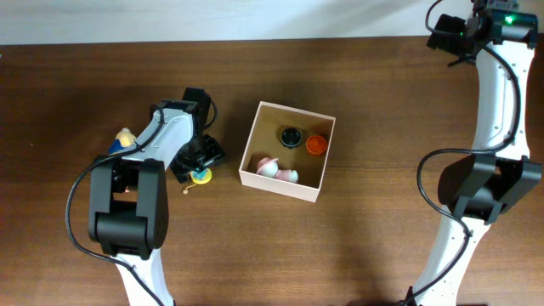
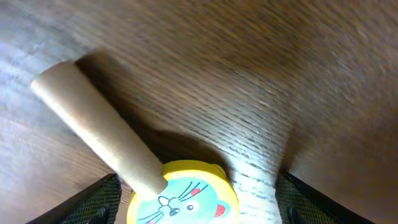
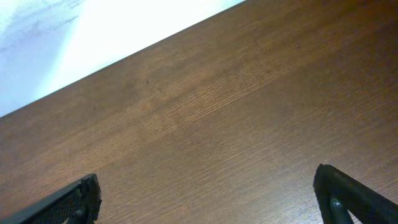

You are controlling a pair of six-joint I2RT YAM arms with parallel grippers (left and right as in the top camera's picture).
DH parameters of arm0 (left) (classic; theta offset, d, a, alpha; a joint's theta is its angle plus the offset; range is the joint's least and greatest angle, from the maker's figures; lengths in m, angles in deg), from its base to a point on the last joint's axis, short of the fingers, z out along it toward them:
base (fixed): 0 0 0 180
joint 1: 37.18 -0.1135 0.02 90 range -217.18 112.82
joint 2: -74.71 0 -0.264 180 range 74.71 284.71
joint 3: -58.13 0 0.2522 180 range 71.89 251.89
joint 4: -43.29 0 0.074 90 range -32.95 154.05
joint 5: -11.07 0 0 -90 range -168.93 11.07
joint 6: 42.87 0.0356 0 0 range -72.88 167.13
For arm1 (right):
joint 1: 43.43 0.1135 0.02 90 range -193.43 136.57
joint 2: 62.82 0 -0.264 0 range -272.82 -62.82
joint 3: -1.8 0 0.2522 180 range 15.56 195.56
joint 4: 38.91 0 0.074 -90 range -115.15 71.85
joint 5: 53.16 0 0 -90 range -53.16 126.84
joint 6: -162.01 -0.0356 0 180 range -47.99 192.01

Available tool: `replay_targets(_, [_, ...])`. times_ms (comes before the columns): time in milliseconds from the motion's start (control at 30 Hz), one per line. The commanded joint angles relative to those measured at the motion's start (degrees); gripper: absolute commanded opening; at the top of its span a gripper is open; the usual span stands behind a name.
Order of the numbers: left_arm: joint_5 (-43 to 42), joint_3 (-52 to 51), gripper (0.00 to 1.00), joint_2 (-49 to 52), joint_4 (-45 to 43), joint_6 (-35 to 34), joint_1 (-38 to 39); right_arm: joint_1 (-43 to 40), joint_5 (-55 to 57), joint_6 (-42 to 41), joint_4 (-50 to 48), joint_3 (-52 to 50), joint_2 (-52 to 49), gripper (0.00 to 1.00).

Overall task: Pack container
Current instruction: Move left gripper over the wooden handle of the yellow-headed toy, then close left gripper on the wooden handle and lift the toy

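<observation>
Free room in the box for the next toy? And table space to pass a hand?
In the container: bare floor in the far-left corner, beside the black round toy; pink-and-white toys and orange disc crowd the rest. On the table: bare strip between container and right arm. Crowded left of it, around the left gripper and yellow toy.

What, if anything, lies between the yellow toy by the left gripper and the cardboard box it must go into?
Nothing visible does. The yellow toy lies under the open left gripper, and only bare table separates it from the near wall of the container.
</observation>
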Motion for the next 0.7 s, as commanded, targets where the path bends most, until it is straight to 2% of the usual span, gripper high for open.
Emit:
replay_targets(0, [4.09,-1.25,0.81,0.07,-0.28,-10.56,-0.15,0.2,0.09,-0.46,-0.13,-0.15,0.87,0.99])
replay_targets(200, [8.57,-1.29,0.75,0.07,0.94,-19.74,-0.17,0.2,0.09,-0.46,-0.13,-0.15,0.87,0.99])
replay_targets(400, [11.39,-1.29,0.72,0.07,0.94,-24.98,-0.33,0.2,0.09,-0.46,-0.15,-0.15,0.87,0.99])
replay_targets(667, [12.35,-1.31,0.49,0.09,0.68,-27.71,-2.08,0.2,0.09,-0.46,-0.13,-0.15,0.87,0.99])
